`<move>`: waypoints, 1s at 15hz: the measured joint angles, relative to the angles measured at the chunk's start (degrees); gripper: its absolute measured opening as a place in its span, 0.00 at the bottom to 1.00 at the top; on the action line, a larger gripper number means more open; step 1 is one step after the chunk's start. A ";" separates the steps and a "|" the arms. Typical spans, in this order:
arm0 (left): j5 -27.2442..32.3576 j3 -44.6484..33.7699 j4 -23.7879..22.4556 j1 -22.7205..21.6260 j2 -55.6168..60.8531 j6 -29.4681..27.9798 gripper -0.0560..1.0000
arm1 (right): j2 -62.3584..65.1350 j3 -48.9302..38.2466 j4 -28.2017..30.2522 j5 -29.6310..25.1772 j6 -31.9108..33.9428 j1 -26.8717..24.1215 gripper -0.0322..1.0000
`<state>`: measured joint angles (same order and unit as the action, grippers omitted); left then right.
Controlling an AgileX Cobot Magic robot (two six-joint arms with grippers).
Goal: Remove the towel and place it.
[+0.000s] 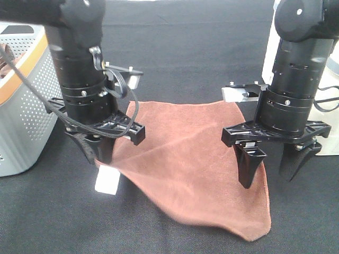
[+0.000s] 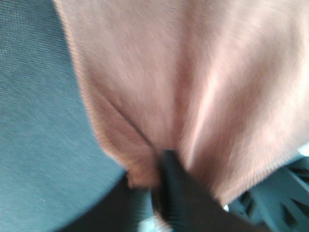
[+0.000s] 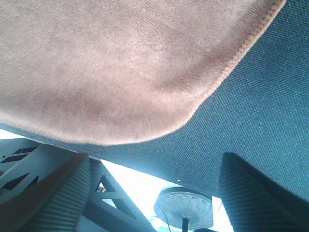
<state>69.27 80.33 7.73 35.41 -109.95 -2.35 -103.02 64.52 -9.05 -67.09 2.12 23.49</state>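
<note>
The rust-brown towel [image 1: 190,159] lies spread on the black table, its near corner pointing toward the front edge. A small white tag [image 1: 107,181] sticks out at its left corner. My left gripper [image 1: 98,153] stands over that left corner, jaws close together, with a fold of the towel [image 2: 193,72] pinched between them and creases running out from the grip [image 2: 149,193]. My right gripper [image 1: 273,166] hovers above the towel's right edge with its fingers wide apart and nothing between them. In the right wrist view the stitched edge of the towel [image 3: 96,63] lies beyond the open gripper [image 3: 154,193].
A grey perforated basket [image 1: 24,116] with an orange rim stands at the far left, a bunched brownish cloth [image 1: 5,58] inside it. A white object [image 1: 331,114] sits at the right edge. Black cloth covers the table [image 1: 185,47].
</note>
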 joint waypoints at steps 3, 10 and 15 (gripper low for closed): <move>0.00 -0.34 2.18 0.00 1.83 0.86 0.68 | 0.06 0.00 0.00 0.00 0.00 0.00 0.72; 0.11 -0.46 2.23 0.00 18.68 -0.97 0.81 | 11.86 -0.23 -2.64 -1.78 -0.11 0.00 0.72; 0.17 -6.42 0.80 0.00 43.95 -7.62 0.81 | 33.63 -9.85 -3.50 -2.23 -1.49 0.00 0.72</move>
<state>69.44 73.91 8.54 35.41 -66.00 -9.97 -69.39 54.66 -12.55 -69.33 0.63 23.49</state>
